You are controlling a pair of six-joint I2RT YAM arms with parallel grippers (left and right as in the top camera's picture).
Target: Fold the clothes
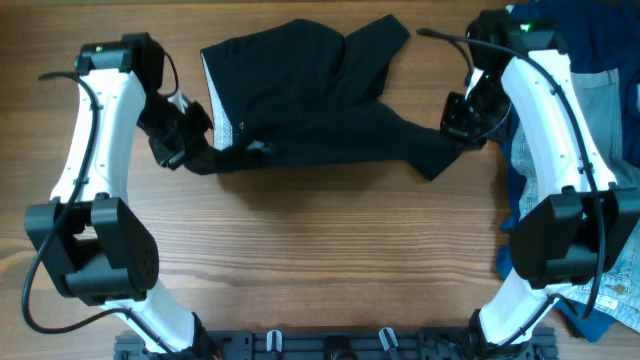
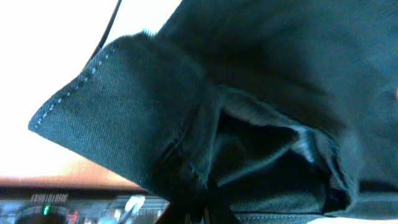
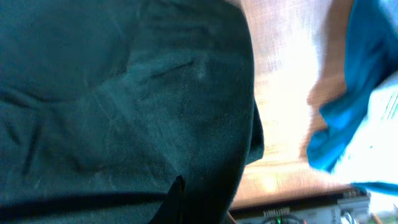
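Note:
A black pair of pants [image 1: 310,100] lies spread across the far middle of the wooden table. My left gripper [image 1: 193,152] is shut on its left waistband end, and the stitched dark fabric [image 2: 205,124] fills the left wrist view. My right gripper [image 1: 455,128] is shut on the right end of the same garment, and the dark cloth [image 3: 124,106] covers most of the right wrist view. The fingertips of both grippers are hidden by cloth.
A pile of blue and light denim clothes [image 1: 610,120] lies at the table's right edge, beside the right arm; it shows as blue cloth in the right wrist view [image 3: 354,106]. Bare wood [image 1: 320,250] fills the near half of the table.

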